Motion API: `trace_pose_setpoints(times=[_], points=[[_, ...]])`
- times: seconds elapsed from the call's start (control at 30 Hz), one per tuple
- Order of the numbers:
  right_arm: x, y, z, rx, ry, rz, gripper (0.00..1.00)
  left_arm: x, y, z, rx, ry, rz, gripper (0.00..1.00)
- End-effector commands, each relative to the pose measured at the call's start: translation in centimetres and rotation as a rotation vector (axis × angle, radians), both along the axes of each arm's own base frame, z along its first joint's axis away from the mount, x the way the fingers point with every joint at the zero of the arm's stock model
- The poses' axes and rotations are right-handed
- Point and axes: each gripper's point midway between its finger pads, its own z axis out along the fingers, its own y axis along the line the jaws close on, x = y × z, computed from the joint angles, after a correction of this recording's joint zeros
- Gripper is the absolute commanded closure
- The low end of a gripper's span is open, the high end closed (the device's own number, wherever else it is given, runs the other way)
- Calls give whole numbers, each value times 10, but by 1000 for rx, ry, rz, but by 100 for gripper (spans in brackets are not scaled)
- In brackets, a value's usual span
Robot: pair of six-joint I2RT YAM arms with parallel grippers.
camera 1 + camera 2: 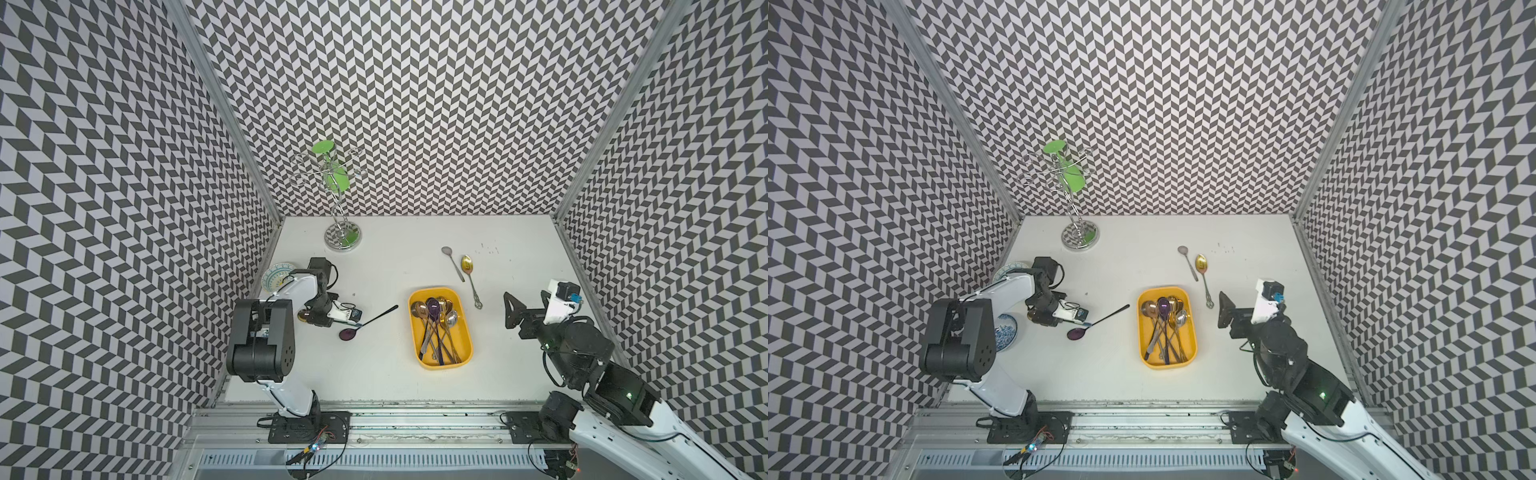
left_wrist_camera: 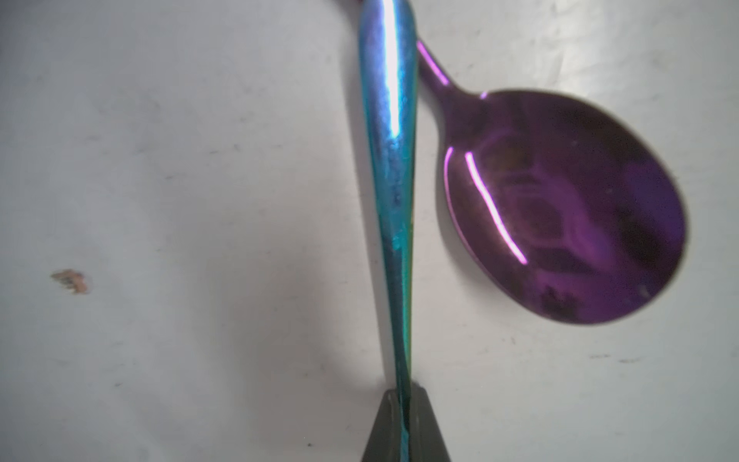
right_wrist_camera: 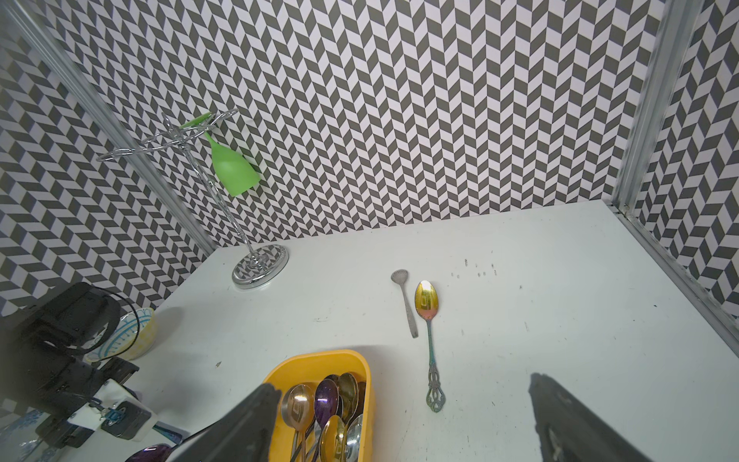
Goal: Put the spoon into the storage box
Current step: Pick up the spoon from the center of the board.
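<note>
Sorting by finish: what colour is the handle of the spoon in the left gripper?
Iridescent blue-green; the spoon shows best in the left wrist view.

The enclosure walls (image 1: 415, 104) are showing a dark grey and white chevron pattern around the plain white tabletop (image 1: 374, 374). The shallow yellow plastic storage box (image 1: 434, 292) is holding purple, gold, copper and silver metal spoons (image 1: 434, 311), while a glossy purple spoon bowl (image 2: 580, 208) is gleaming beside an iridescent blue-green metal spoon handle (image 2: 390, 160).

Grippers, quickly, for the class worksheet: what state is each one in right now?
Left gripper: jaws shut on the blue-green-handled spoon.
Right gripper: jaws open, holding nothing.
</note>
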Motion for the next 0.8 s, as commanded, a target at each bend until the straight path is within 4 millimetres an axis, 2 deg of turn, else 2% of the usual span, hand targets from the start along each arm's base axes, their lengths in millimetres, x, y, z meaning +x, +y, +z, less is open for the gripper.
trace_pose_setpoints(times=[0.0,0.23,0.77], points=[[0,1,6,25,-29,5,1,21,-7,18,-21,-75,-31,100],[0,1,7,27,-32,5,1,44,-26,56,-39,-189,-101,100],[1,3,6,20,-24,11,1,26,-143,122,-156,-473,-436,100]])
